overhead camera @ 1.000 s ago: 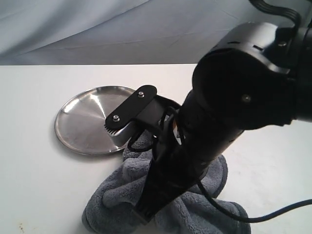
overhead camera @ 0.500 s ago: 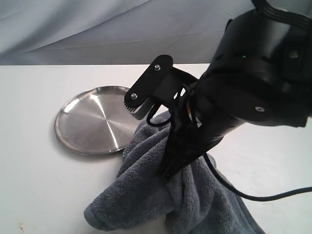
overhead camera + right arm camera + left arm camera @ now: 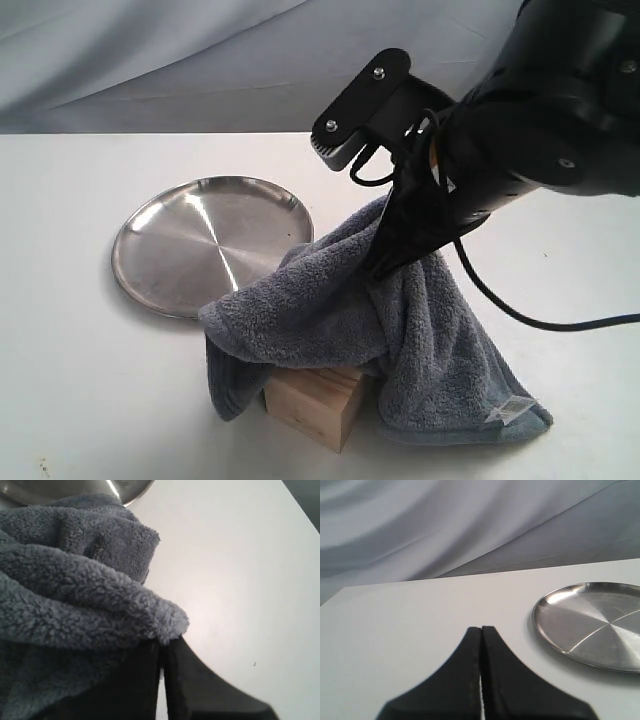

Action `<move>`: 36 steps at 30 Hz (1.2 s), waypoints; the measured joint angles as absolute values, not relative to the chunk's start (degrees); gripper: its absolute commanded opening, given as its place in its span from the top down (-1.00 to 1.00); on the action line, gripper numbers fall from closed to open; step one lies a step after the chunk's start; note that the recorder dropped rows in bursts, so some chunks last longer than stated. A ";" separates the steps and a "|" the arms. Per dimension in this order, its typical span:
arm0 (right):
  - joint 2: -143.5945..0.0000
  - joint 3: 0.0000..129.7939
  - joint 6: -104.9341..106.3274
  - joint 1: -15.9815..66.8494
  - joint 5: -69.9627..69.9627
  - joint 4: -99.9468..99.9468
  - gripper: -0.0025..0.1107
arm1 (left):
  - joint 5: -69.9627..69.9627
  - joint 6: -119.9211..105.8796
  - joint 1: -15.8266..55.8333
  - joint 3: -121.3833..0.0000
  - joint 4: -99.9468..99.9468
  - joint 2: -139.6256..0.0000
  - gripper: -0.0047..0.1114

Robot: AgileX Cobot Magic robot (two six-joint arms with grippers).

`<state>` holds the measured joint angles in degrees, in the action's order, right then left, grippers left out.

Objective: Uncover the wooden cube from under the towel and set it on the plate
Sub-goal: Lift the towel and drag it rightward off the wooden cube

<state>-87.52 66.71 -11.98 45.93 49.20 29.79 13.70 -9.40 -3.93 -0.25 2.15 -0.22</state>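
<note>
My right fingers (image 3: 192,685) pinch the fluffy blue-grey towel (image 3: 400,310), held up. The pale wooden cube (image 3: 315,400) sits half-exposed below them, towards the round steel plate (image 3: 190,240). My left fingers (image 3: 470,680) are pressed together, empty.

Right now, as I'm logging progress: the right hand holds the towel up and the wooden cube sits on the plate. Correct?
One thing is off: the wooden cube sits on the table, partly under the towel, not on the plate, which is bare. The right hand does hold the towel up. The exterior view shows this.
</note>
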 measured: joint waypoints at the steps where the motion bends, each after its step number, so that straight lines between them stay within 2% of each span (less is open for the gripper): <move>1: -87.52 66.71 -11.98 45.42 49.20 29.79 0.96 | 13.70 -9.40 -3.93 -0.25 2.15 -0.22 0.92; 24: -91.68 66.71 -12.10 35.27 48.94 28.22 0.96 | 13.70 -9.40 -3.93 -0.25 2.15 -0.22 0.92; 36: -91.68 66.71 -12.20 25.88 48.94 23.01 0.96 | 13.70 -9.40 -3.93 -0.25 2.15 -0.22 0.92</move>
